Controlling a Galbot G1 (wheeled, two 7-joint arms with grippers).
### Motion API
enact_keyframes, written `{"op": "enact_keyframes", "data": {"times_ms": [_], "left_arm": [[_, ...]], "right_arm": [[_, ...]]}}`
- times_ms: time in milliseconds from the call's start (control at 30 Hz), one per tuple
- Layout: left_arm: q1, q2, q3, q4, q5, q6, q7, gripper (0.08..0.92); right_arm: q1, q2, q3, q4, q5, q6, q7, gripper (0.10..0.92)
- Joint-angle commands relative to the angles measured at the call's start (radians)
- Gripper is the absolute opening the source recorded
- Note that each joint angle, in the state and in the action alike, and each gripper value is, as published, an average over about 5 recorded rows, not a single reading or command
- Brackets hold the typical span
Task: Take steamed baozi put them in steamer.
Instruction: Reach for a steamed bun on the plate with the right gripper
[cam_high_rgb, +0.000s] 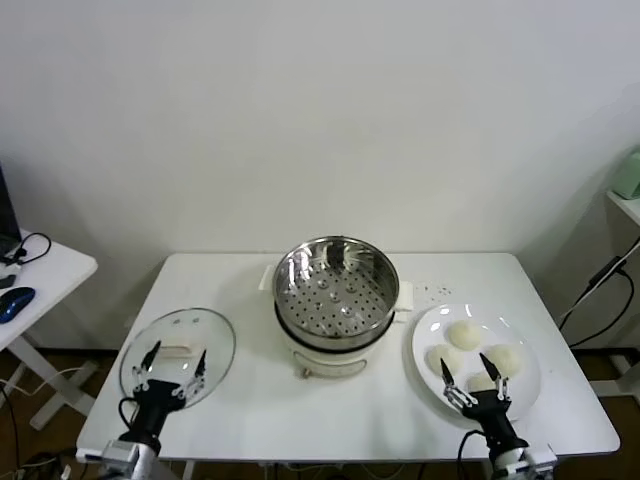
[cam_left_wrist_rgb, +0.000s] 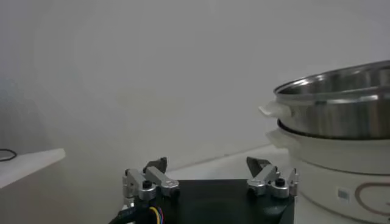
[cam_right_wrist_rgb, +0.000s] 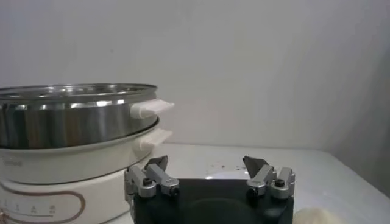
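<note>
The steamer (cam_high_rgb: 335, 290), a shiny steel pot with a perforated tray on a white base, stands mid-table and holds nothing; it also shows in the left wrist view (cam_left_wrist_rgb: 341, 103) and the right wrist view (cam_right_wrist_rgb: 73, 115). Several cream-white baozi (cam_high_rgb: 463, 335) lie on a white round plate (cam_high_rgb: 525, 400) at the right. My right gripper (cam_high_rgb: 475, 376) is open over the plate's near side, its tips beside a front bun (cam_high_rgb: 481, 383). A bun edge shows in the right wrist view (cam_right_wrist_rgb: 320, 216). My left gripper (cam_high_rgb: 175, 362) is open at the table's front left, above the glass lid (cam_high_rgb: 178, 350).
A white side table with a blue mouse (cam_high_rgb: 15, 300) and cables stands at far left. A cable (cam_high_rgb: 600, 290) hangs at the right beside a shelf. The table's front edge (cam_high_rgb: 350, 445) lies just before both grippers.
</note>
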Motion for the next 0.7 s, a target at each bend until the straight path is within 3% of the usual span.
{"op": "enact_keyframes", "data": {"times_ms": [33,300,533,700], "left_arm": [[0.008,0.005,0.016,0.002,-0.007,-0.003,-0.067,0.823],[0.025,0.025,0.062,0.011,-0.056,-0.038,-0.127,0.823],[0.031,0.04,0.07,0.017,-0.08,-0.057,-0.13,0.823],[0.037,0.044,0.078,0.015,-0.096,-0.067,-0.131,0.823]], "right_arm": [[0.061,-0.055,0.041,-0.006,-0.02,-0.087,-0.008,0.823],[0.277,-0.39,0.065,-0.155,-0.038,-0.206,-0.191,0.823],[0.502,-0.69,-0.097,-0.332,-0.102,-0.228,-0.533,0.823],[0.839,-0.84,-0.435,-0.489,-0.182,-0.227,-0.785,0.823]]}}
